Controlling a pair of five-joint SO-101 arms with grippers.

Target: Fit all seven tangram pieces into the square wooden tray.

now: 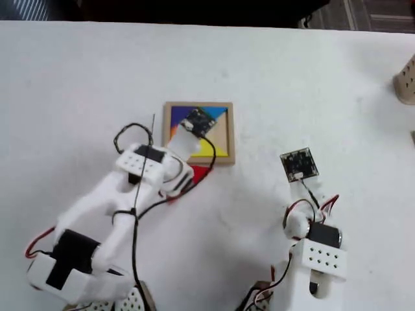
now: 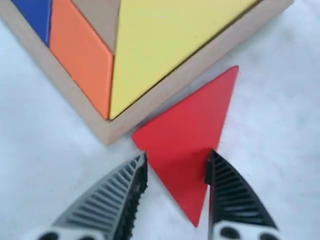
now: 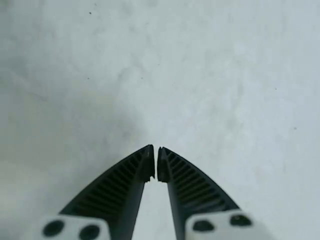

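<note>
The square wooden tray point(image 1: 231, 133) sits mid-table and holds blue point(image 2: 35, 12), orange point(image 2: 82, 50) and yellow point(image 2: 175, 35) pieces, with bare wood point(image 2: 100, 15) between them. A red triangle point(image 2: 185, 135) lies flat on the table against the tray's near corner point(image 2: 107, 132). My left gripper point(image 2: 177, 160) straddles the triangle's narrow end, its fingers open around it. In the high view the red triangle point(image 1: 201, 173) peeks out beside the left gripper point(image 1: 185, 175). My right gripper point(image 3: 156, 165) is shut on nothing above bare table, right of the tray point(image 1: 299, 167).
A perforated wooden block point(image 1: 405, 81) stands at the table's far right edge. Black cable point(image 1: 133, 133) loops over the left arm near the tray. White table stretches open behind and to the right of the tray.
</note>
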